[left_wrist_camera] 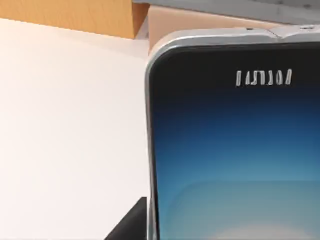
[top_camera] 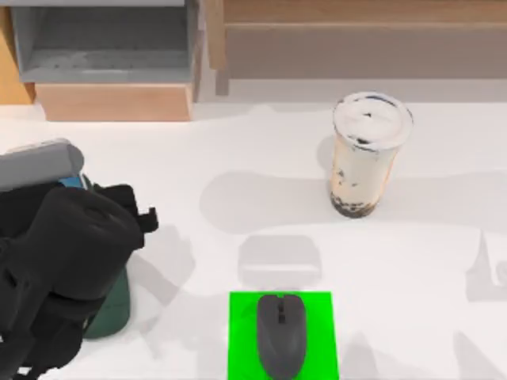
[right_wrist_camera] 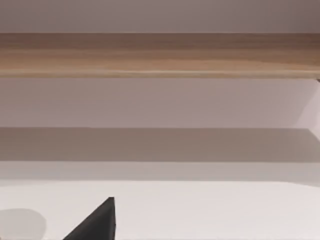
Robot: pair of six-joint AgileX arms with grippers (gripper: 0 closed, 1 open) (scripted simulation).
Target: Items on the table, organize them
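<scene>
white table (top_camera: 238,158) carrying it all: milk-tea cup (top_camera: 366,154) upright toward the back right, green rectangle (top_camera: 282,336) flat at the front edge, dark grey mouse (top_camera: 280,334) sitting on that rectangle.

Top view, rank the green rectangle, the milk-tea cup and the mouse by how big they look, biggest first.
1. Green rectangle, widest patch.
2. Milk-tea cup; it stands upright and nearer the camera, so its look may flatter it.
3. Mouse, lying inside the rectangle's outline.
</scene>
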